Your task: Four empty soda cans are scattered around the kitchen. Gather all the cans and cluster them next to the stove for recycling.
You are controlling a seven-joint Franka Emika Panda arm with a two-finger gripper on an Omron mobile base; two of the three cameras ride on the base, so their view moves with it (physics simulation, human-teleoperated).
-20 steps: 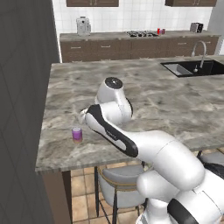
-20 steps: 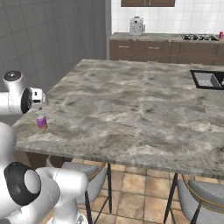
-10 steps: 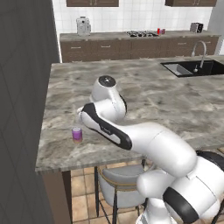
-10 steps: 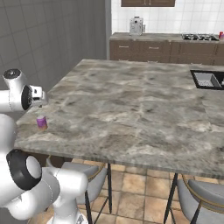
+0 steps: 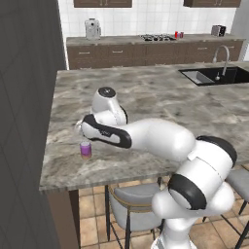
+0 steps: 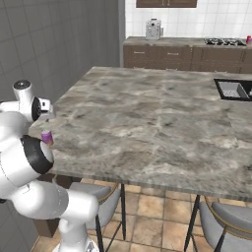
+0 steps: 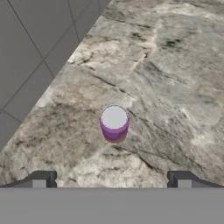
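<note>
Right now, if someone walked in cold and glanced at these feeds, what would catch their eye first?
Probably the small purple can standing upright and alone near the corner of the grey marbled island counter, with the open gripper poised above it and nothing held. Next, the big white arm stretched across the counter's near edge. Far back, a red can sits beside the stove.

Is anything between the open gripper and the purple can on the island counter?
Nothing visible is. In the hand view the purple can stands upright on bare stone counter, centred ahead of the open gripper, with only empty counter between them. Both fingertips are apart from it.
</note>
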